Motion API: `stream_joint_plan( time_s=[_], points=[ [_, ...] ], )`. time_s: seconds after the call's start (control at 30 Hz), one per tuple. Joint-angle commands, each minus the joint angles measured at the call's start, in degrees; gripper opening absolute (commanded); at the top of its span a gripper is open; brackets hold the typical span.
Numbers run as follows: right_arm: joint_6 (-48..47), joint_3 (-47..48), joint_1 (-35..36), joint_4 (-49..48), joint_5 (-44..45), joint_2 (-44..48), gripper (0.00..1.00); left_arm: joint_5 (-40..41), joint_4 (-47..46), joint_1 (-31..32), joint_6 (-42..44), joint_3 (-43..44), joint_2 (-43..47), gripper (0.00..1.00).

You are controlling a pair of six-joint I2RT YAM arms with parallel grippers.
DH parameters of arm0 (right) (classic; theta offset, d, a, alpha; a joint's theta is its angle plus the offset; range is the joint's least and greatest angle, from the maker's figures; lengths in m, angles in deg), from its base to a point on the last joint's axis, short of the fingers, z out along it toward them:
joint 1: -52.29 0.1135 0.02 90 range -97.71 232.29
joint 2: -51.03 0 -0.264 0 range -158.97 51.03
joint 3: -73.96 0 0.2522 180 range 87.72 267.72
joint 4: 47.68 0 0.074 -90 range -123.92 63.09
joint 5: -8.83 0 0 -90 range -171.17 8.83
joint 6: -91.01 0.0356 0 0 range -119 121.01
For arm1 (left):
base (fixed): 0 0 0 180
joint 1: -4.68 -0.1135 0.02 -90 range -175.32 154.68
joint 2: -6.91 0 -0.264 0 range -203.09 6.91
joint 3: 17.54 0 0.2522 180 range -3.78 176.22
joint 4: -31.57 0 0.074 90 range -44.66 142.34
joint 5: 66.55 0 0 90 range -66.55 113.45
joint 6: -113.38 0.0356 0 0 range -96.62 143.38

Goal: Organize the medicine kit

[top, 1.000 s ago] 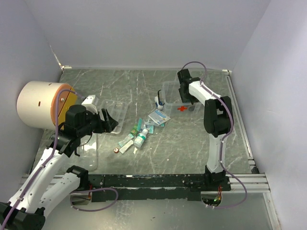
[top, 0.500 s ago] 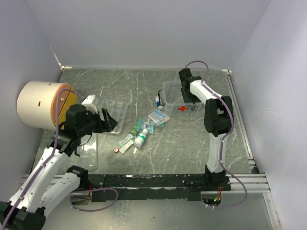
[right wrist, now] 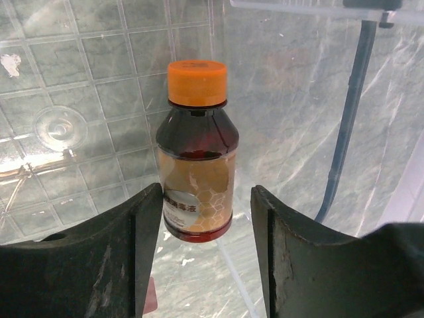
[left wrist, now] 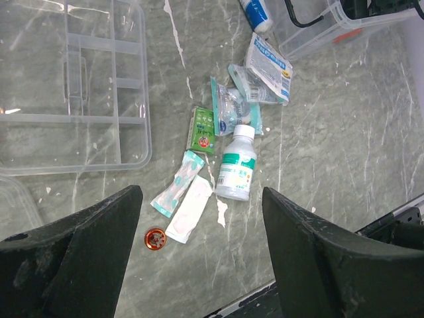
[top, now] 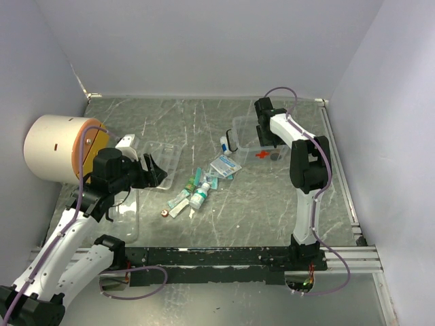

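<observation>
Though a brown bottle (right wrist: 197, 159) lies in the case (top: 243, 129), seemingly loose within the parted right gripper (right wrist: 205, 199), packets (left wrist: 268, 63) and a white bottle (left wrist: 236, 165) lie outside it, unpacked; left gripper (left wrist: 201, 193) wide, empty.

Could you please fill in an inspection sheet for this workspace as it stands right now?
Surface: grey marbled table, streaked with white marks.
Job's things: clear medicine kit case at the far right, with a brown orange-capped bottle in it; divided tray apart on the left; white bottle, sachets and green packet loose mid-table.
Clutter: white-and-orange cylinder at the left edge.
Grippers: left gripper open, holding nothing; right gripper open inside the case, its fingers either side of the brown bottle.
Cables: purple cable looped along each arm; no snag seen.
Surroundings: plain pale walls on three sides.
</observation>
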Motion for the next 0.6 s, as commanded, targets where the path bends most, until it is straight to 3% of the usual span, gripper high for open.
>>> stream_joint_plan(
  time_s=[0.0, 0.23, 0.57],
  points=[
    [0.7, 1.0, -0.5, 0.2, 1.2, 1.7, 0.52, -0.8, -0.6, -0.8, 0.2, 0.2, 0.0, 0.84],
    [1.3, 1.6, -0.3, 1.5, 5.7, 1.4, 0.48, -1.2, -0.8, -1.4, 0.2, 0.0, -0.1, 0.84],
    [4.4, 3.9, 0.8, 2.1, 0.1, 8.5, 0.59, -1.7, -1.3, -2.2, -0.3, 0.0, -0.3, 0.85]
  ],
)
